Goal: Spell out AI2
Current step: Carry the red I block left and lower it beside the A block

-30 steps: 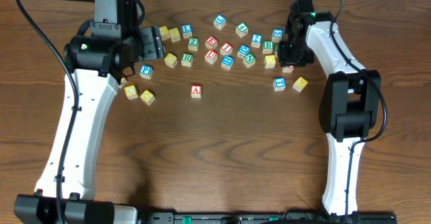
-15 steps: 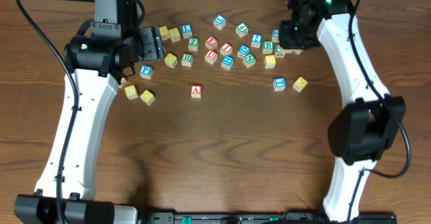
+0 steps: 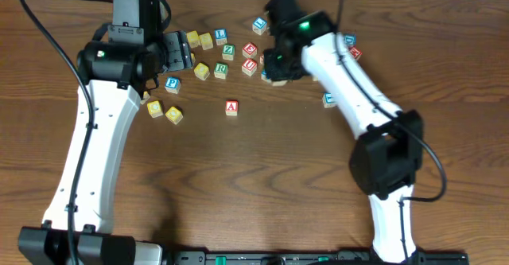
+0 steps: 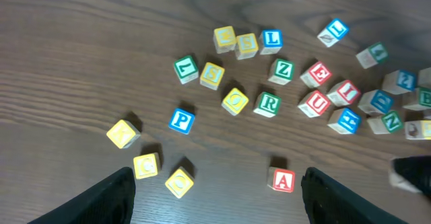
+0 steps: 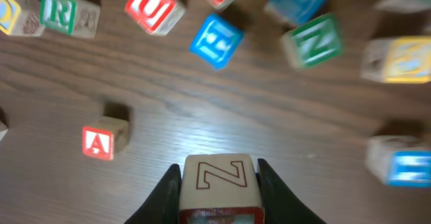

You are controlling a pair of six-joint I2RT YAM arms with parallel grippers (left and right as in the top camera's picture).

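Note:
The red A block [image 3: 231, 107] lies alone on the table in front of the block cluster; it also shows in the left wrist view [image 4: 283, 180] and the right wrist view [image 5: 99, 142]. My right gripper [image 3: 277, 75] is shut on a cream block [image 5: 219, 178] whose top face has a red outlined letter that reads as Z or N. It holds the block above the table, to the right of and behind the A. My left gripper [image 4: 222, 207] is open and empty, hovering at the back left [image 3: 181, 54]. Any I or 2 face is not clearly readable.
Several letter blocks lie scattered along the back: green R [image 4: 268, 103], red U [image 4: 314, 103], blue P [image 4: 180, 120], green Z [image 4: 281, 70]. Two yellow blocks [image 3: 173, 114] sit front left. A blue block [image 3: 329, 99] lies right of my right arm.
My right arm has swung from the far right of the cluster leftward to the middle, carrying the block. The left arm and the A block have not moved.

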